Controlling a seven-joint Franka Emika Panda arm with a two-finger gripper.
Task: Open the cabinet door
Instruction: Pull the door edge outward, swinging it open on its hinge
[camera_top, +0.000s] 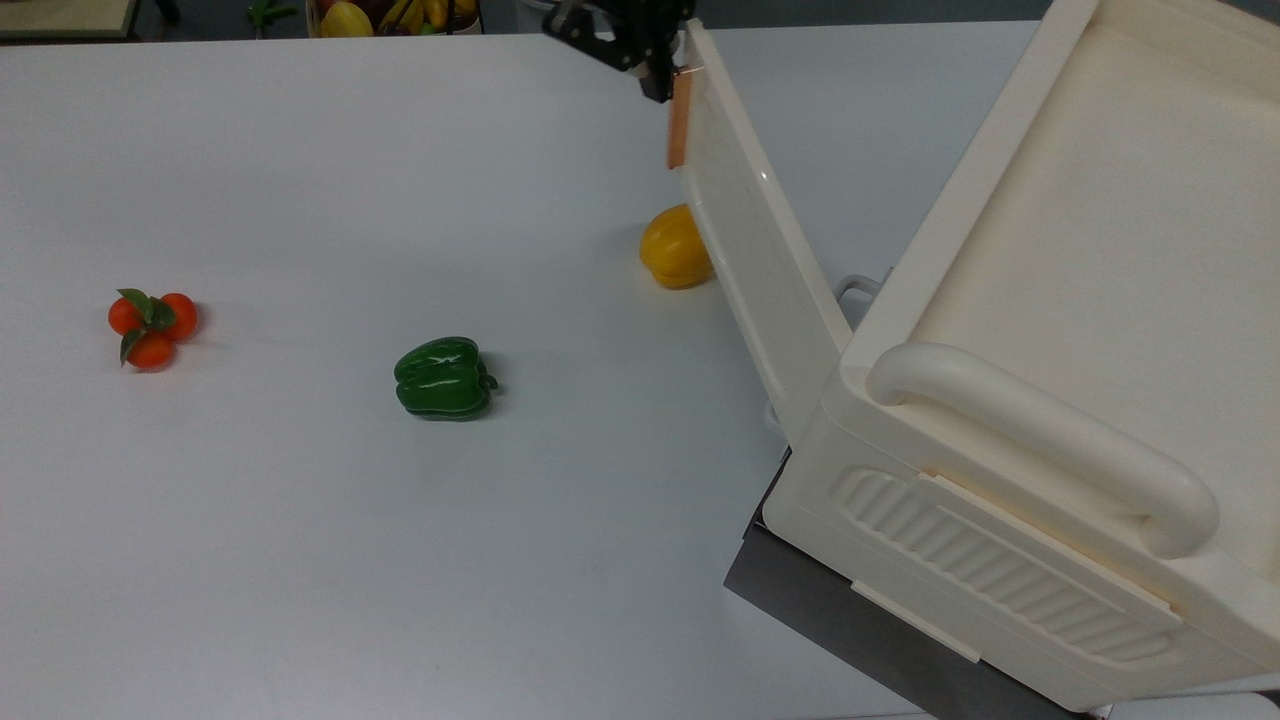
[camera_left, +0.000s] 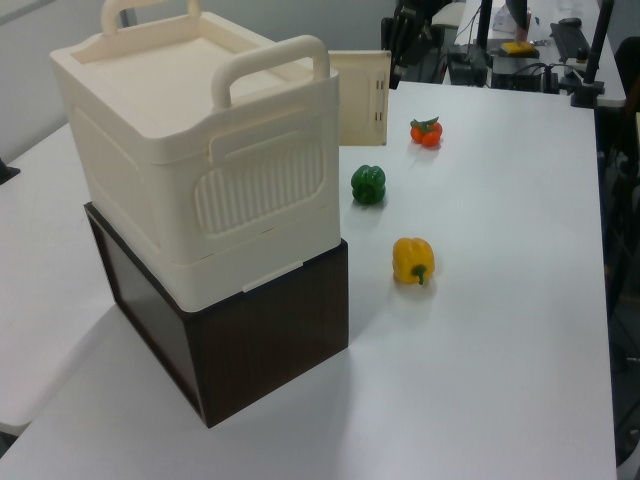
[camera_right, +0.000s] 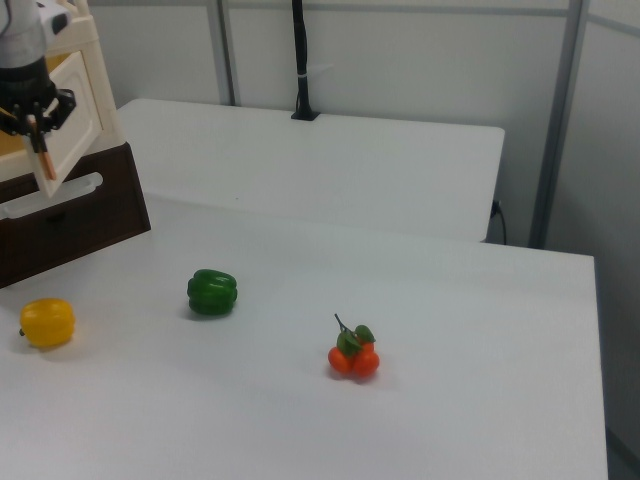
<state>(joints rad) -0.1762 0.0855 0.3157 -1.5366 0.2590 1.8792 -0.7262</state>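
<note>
The gripper (camera_top: 668, 82) fingers are clamped on the copper handle (camera_top: 679, 122) at the free edge, holding the cabinet door (camera_top: 760, 270) swung wide from the cabinet (camera_top: 1050, 300).

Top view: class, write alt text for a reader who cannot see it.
A cream cabinet at the top view's right has its door swung open, the gripper at its copper handle. On the white table lie a yellow pepper, a green pepper and small red tomatoes.
</note>
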